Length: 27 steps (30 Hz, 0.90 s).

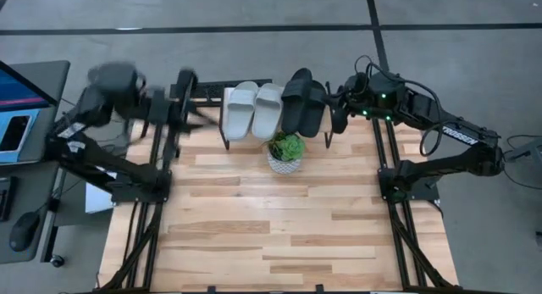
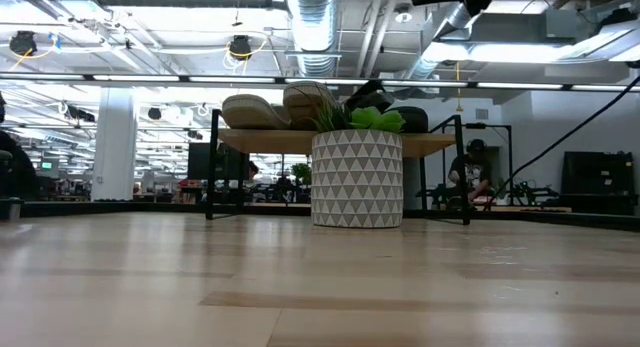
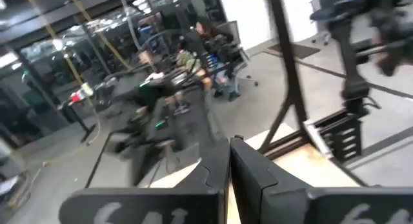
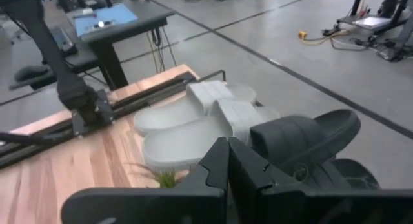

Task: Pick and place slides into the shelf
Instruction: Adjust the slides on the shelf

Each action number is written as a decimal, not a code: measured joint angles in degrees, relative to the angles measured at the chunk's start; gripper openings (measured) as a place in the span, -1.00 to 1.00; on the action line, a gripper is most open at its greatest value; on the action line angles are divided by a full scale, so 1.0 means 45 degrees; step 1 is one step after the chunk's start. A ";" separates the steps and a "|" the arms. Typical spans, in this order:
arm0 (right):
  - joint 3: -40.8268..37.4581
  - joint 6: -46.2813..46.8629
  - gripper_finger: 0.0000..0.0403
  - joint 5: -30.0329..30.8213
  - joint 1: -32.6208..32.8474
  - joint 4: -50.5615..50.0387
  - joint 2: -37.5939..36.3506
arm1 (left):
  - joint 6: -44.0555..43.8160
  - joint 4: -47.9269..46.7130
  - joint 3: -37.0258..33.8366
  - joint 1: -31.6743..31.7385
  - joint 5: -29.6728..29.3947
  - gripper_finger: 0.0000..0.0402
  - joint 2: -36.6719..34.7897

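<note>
Two light grey slides (image 1: pixel 254 109) and two black slides (image 1: pixel 305 103) lie side by side on the shelf (image 2: pixel 270 140) at the table's far edge. They also show in the right wrist view, grey (image 4: pixel 193 124) and black (image 4: pixel 303 140). My right gripper (image 1: pixel 337 108) (image 4: pixel 227 153) is shut and empty, close to the right of the black slides. My left gripper (image 1: pixel 195 103) (image 3: pixel 229 159) is shut and empty, left of the shelf, and is blurred in the high view.
A white patterned pot with a green plant (image 1: pixel 285 152) stands on the table just in front of the shelf, and hides its middle in the low view (image 2: pixel 357 177). The wooden table (image 1: pixel 279 235) lies bare nearer the front. A desk with a laptop (image 1: pixel 21 108) stands left of the table.
</note>
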 joint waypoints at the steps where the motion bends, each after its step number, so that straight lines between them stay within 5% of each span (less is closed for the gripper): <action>1: 0.0000 0.0003 -1.00 0.0003 0.0037 -0.0123 0.0000 | -0.0021 -0.0011 0.0000 0.1246 0.1049 -1.00 0.0022; 5: 0.0000 0.0003 -1.00 0.0057 0.0028 -0.0509 0.0000 | -0.0493 -0.0271 0.0000 0.6092 0.4908 -1.00 0.0578; 9: 0.0000 -0.0002 -1.00 0.0104 0.0004 -0.0623 0.0000 | -0.1002 -0.0366 0.0000 0.9713 0.7441 -1.00 0.1758; 16: 0.0000 0.0003 -1.00 0.0364 -0.0570 -0.0769 0.0000 | -0.0053 -0.1653 0.0650 1.2151 0.9557 -1.00 0.4716; 19: 0.0000 0.0124 -1.00 0.0406 -0.0897 -0.0993 0.0000 | 0.1546 -0.3430 0.1545 1.2347 0.9543 -1.00 0.5993; 24: 0.0000 0.0741 -1.00 0.1367 -0.1170 -0.2031 0.0000 | 0.5249 -0.6657 0.3293 1.2336 0.6436 -1.00 0.7792; 27: 0.0000 0.0785 -1.00 0.1659 -0.1279 -0.2659 0.0000 | 0.5623 -0.6790 0.3668 1.2430 0.5714 -1.00 0.8593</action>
